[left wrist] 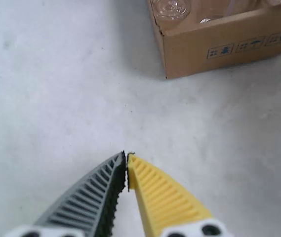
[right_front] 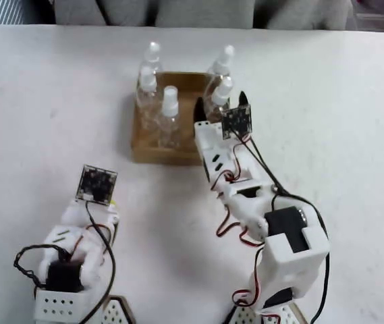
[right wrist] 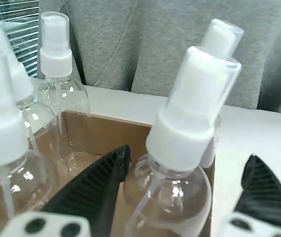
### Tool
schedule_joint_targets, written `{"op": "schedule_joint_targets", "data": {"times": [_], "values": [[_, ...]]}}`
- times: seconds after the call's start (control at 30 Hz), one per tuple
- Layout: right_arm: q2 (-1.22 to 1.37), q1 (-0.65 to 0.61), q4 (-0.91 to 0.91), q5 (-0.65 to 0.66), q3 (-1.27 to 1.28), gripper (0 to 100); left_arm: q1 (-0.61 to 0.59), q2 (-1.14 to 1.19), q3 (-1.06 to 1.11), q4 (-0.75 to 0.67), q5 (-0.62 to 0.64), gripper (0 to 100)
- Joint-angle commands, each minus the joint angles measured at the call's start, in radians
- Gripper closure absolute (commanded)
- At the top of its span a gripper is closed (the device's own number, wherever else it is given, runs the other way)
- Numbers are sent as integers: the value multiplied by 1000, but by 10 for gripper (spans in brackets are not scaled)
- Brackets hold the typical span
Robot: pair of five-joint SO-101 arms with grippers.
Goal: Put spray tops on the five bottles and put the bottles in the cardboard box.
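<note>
Likely finishing: we are leaving last bottle (right wrist: 180,192) in upper-centre box (right_front: 144,152) | right gripper (right_front: 221,100) spread around it; left gripper (left wrist: 127,157) closed | next: retreat gently

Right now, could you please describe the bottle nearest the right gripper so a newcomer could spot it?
Start at the cardboard box, where five clear spray-topped bottles stand clustered. Go to the box's right edge. That bottle alone stands between the open black fingers of the right gripper.
</note>
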Motion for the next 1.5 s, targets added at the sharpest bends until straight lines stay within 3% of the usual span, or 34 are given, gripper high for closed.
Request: {"op": "schedule_joint_targets", "data": {"times": [0.0,0.2,0.47,1.07,1.37,1.47], "values": [[-51,2,-2,-8,-32,683,-12,-2,-3,3,-9,980],[-96,12,7,-8,-44,683,-10,-2,-3,3,-9,980],[-197,19,156,-44,-41,630,-10,-2,-3,3,-9,980],[-504,19,369,-94,-41,629,-12,-2,-3,3,-9,980],[-800,90,593,-94,-41,631,-12,-2,-3,2,-9,980],[-909,117,705,-94,-41,687,-12,-2,-3,2,-9,980]]}}
